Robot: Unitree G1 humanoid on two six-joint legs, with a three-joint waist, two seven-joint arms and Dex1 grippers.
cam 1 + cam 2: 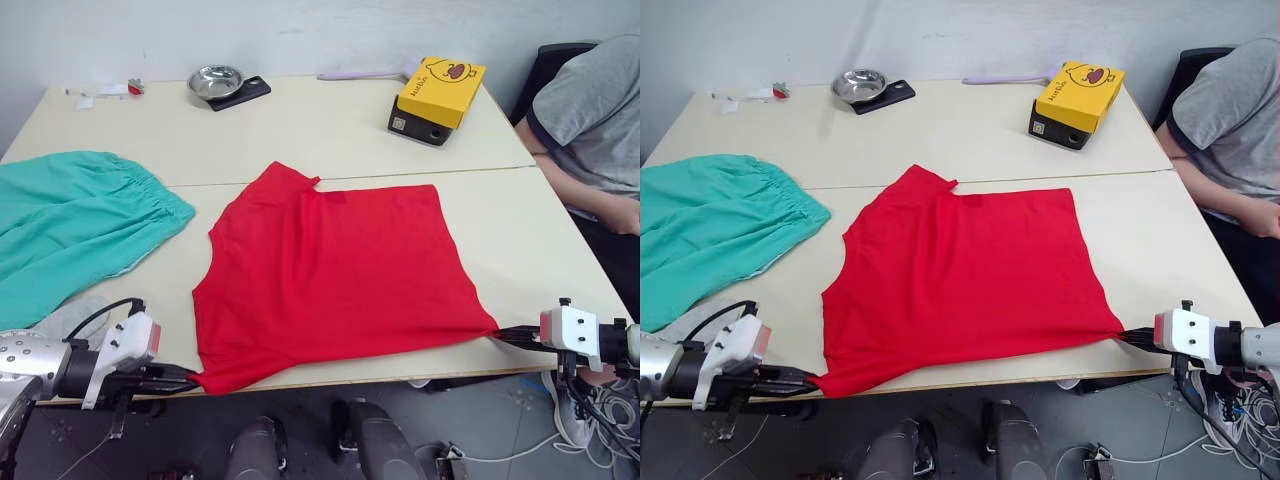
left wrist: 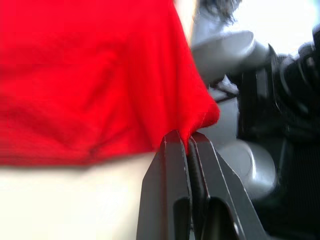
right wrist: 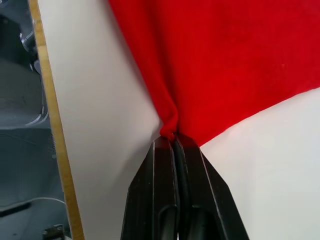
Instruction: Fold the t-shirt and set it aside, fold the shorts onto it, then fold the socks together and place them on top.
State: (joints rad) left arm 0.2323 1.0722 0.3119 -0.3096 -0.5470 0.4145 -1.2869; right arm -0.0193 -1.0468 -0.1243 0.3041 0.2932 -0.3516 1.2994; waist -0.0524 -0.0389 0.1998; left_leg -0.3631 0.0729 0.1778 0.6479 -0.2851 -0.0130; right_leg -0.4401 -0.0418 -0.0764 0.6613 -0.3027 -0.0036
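**Both grippers pinching the near corners of the red tee**

Head camera first: the t-shirt [image 1: 330, 275] is spread flat on the counter [image 1: 330, 125], roughly in the middle, with its near hem running along the counter's front edge. The left gripper [image 1: 190, 378] sits at the near left corner of the shirt and the right gripper [image 1: 505, 335] at the near right corner, both low at the counter's front edge. The shorts [image 1: 75, 225] lie to the left of the shirt, apart from it, waistband side facing the shirt. Further back there's a yellow box [image 1: 440, 92] on a dark base, a metal bowl [image 1: 215, 80] sitting on a dark slab, and a person in a grey shirt [image 1: 590, 115] seated at the right end of the counter.

Left wrist camera: the two black fingers [image 2: 167, 185] are clamped together on a bunched tip of red cloth, so that gripper is grasping the shirt corner. The rest of the shirt spreads away over the pale counter.

Right wrist camera: same deal, the fingers [image 3: 160, 190] are squeezed together on a puckered corner of the shirt, right near the counter's wooden edge [image 3: 52, 130]. Fabric fans out flat from the pinch.
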